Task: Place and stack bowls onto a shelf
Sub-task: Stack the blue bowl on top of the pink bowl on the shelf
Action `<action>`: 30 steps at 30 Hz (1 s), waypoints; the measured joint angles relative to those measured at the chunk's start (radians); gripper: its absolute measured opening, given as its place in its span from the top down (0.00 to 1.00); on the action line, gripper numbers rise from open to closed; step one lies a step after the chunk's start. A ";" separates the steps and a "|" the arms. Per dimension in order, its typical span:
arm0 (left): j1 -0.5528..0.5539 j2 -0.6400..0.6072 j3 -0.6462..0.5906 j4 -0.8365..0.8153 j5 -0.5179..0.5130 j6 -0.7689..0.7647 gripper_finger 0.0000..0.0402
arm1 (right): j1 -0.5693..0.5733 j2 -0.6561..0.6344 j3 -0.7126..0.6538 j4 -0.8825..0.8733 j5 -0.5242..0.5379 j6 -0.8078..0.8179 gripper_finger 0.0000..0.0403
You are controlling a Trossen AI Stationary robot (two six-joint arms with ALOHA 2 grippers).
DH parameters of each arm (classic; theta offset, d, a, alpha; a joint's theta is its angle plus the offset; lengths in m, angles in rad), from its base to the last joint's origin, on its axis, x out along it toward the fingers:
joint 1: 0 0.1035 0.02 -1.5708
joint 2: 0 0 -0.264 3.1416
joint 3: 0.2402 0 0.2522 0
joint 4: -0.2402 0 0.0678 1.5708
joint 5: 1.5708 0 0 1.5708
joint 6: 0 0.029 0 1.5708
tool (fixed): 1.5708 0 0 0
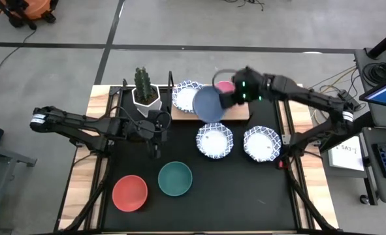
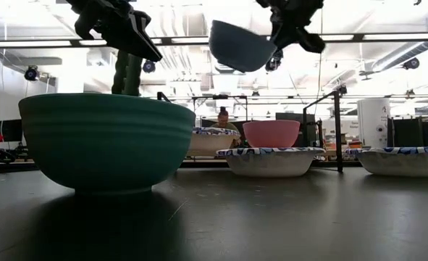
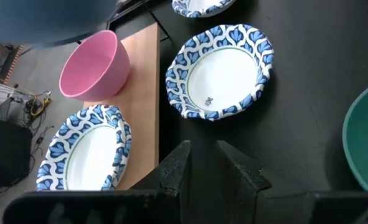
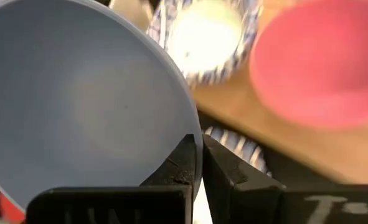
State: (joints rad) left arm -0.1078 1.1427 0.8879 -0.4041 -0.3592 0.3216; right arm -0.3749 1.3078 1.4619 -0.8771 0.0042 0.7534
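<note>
My right gripper (image 1: 230, 98) is shut on a blue bowl (image 1: 209, 103) and holds it in the air over the wooden shelf (image 1: 241, 114); it shows high in the low view (image 2: 239, 47). A pink bowl (image 1: 225, 86) and a white bowl with a blue rim (image 1: 186, 94) stand on the shelf. Two more white bowls with blue rims (image 1: 214, 140) (image 1: 262, 143), a green bowl (image 1: 175, 178) and a red bowl (image 1: 129, 192) stand on the black mat. My left gripper (image 3: 202, 155) is open and empty, hovering above the mat left of the shelf. My right gripper pinches the blue bowl's rim (image 4: 187, 127) between its two fingers, one finger inside the bowl and one outside. The bowl is lifted clear and tilted, and it sticks out from the fingers toward the table's left.
A cactus in a white faceted pot (image 1: 145, 91) stands left of the shelf, close to my left arm. The shelf's thin black posts (image 2: 337, 130) rise at its corners. A person (image 2: 222, 119) shows in the room beyond the table.
</note>
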 joint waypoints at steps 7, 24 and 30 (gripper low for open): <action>0.000 0.000 0.000 0.003 0.000 0.010 0.86 | -0.159 0.136 0.208 -0.183 -0.003 -0.178 0.98; 0.000 0.000 0.000 0.000 0.000 0.010 0.86 | -0.367 0.439 0.516 -0.479 -0.001 -0.380 0.98; 0.000 0.000 0.000 -0.002 0.000 0.010 0.86 | -0.399 0.447 0.516 -0.507 -0.001 -0.413 0.98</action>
State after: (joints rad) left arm -0.1078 1.1425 0.8879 -0.4057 -0.3595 0.3321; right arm -0.7737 1.7550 1.9781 -1.3839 0.0032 0.3401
